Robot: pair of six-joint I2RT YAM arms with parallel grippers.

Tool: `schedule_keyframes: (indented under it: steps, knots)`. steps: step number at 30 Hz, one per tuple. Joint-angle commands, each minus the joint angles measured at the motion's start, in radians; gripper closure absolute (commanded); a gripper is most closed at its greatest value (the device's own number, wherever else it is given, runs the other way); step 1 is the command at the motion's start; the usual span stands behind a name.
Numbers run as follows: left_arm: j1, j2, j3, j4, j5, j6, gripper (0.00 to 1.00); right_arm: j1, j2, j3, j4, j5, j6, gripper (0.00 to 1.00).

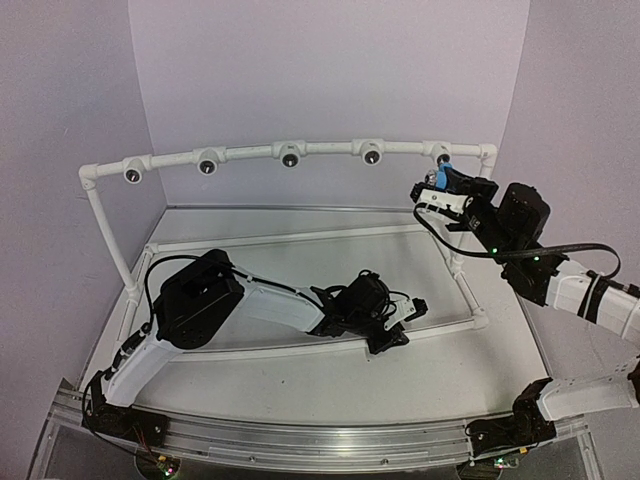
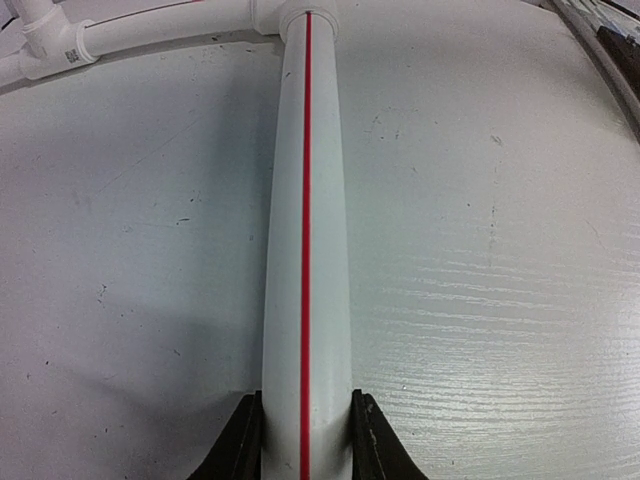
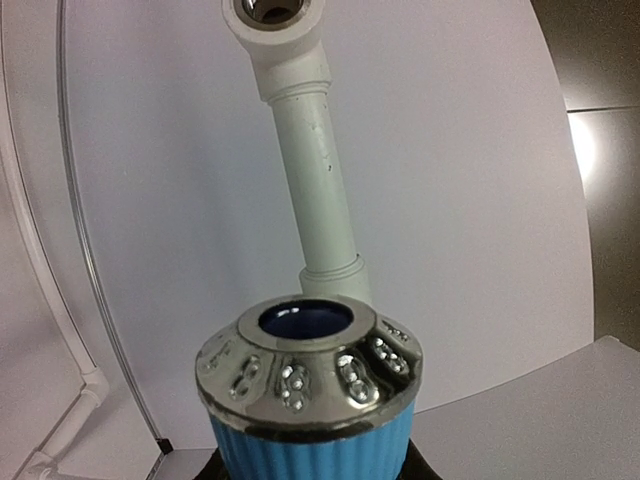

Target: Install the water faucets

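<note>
The water faucet [image 3: 310, 445], a ribbed bright-blue piece with a chrome cap and a round hole in its end, fills the bottom of the right wrist view. My right gripper [image 3: 310, 472] is shut on it, with only the dark finger edges showing beside it. From above, the faucet [image 1: 444, 176] and right gripper [image 1: 441, 186] sit just below the rightmost tee fitting [image 1: 443, 155] of the raised arched rail. My left gripper [image 2: 306, 405] is shut on a white pipe with a red stripe [image 2: 305, 200] lying on the table; from above, the left gripper [image 1: 403, 322] is at the frame's front rail.
The arched rail carries more tee fittings [image 1: 290, 156] with dark openings, held on white uprights [image 1: 108, 225]. A white pipe [image 3: 320, 180] rises behind the faucet to a fitting [image 3: 275, 15]. An elbow joint [image 2: 55, 45] lies at the far left. Purple walls close in the table.
</note>
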Motion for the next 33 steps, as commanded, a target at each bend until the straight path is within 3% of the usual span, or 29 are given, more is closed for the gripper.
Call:
schedule_keyframes:
  steps: [1,33]
  knots:
    - [-0.005,0.006,-0.039,-0.093,0.072,0.056,1.0,-0.003,0.006,0.038,0.091,-0.037,0.004,1.0]
    - [-0.003,0.003,-0.049,-0.093,0.083,0.055,1.0,-0.029,0.022,0.079,0.083,-0.006,-0.044,1.0]
